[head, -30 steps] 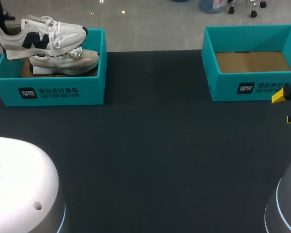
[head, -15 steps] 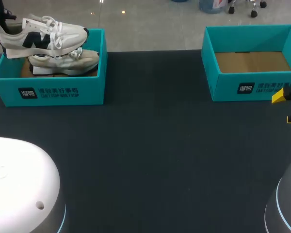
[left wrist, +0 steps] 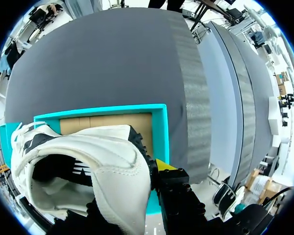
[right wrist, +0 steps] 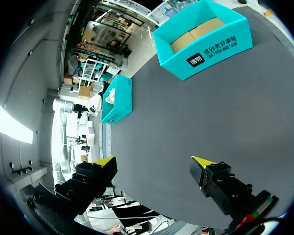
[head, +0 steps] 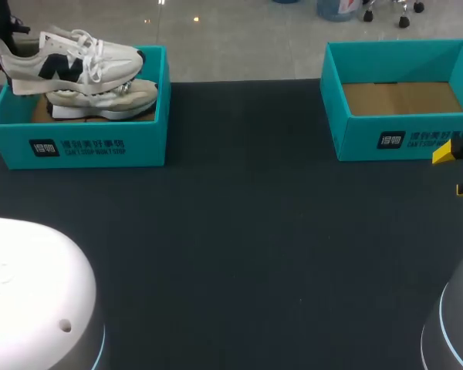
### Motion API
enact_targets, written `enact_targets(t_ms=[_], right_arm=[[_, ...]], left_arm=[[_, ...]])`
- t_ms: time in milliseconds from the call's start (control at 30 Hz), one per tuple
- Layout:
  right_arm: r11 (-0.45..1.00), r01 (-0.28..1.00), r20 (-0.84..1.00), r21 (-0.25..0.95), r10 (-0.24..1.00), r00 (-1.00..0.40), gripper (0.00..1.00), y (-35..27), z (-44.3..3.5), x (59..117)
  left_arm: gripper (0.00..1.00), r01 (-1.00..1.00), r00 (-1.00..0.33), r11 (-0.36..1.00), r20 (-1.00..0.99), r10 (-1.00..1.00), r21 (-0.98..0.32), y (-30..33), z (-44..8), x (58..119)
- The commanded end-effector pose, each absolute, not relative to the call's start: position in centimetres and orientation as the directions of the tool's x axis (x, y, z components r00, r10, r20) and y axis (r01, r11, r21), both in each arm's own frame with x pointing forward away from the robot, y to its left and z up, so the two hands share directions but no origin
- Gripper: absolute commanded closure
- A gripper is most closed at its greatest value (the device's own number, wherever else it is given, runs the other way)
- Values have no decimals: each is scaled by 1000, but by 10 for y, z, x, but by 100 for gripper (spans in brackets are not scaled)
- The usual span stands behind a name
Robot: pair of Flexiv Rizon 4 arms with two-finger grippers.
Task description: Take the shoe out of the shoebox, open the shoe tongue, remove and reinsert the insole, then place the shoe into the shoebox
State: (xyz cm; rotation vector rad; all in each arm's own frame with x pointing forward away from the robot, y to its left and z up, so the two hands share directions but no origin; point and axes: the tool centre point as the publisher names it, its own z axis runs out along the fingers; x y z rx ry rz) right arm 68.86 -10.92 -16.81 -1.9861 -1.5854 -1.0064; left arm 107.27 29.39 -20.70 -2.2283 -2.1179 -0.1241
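In the left wrist view you get only one yellow tip of the left gripper (left wrist: pixel 139 171); the raised shoe (left wrist: pixel 88 166) covers the other. In the head view the edge cuts off the right gripper (head: pixel 455 170), and the raised shoe half hides the second shoe (head: pixel 104 99).

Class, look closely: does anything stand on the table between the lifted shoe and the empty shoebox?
Nothing visible does. Only bare table lies between the lifted shoe and the empty shoebox; the right gripper hangs open before that box's front wall, off to the side.
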Motion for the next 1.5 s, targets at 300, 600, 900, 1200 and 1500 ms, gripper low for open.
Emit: enact_targets(t_ms=[300, 600, 900, 1200, 1500], right_arm=[[-275, 954, 742, 122, 664, 97, 0, -109, -168, 687], [-275, 954, 742, 122, 664, 97, 0, -109, -168, 687], [-275, 954, 742, 122, 664, 97, 0, -109, -168, 687], [-275, 954, 742, 122, 664, 97, 0, -109, -168, 687], [-275, 954, 742, 122, 664, 97, 0, -109, -168, 687]], left_arm=[[100, 998, 37, -42, 118, 992, 42, 248, -173, 1012], [100, 997, 74, -74, 86, 994, 5, 212, -164, 986], [100, 997, 76, -76, 66, 995, -4, 177, -156, 959], [100, 999, 44, -43, 71, 996, -15, 141, -157, 933], [100, 999, 32, -31, 105, 994, -12, 82, -165, 906]])
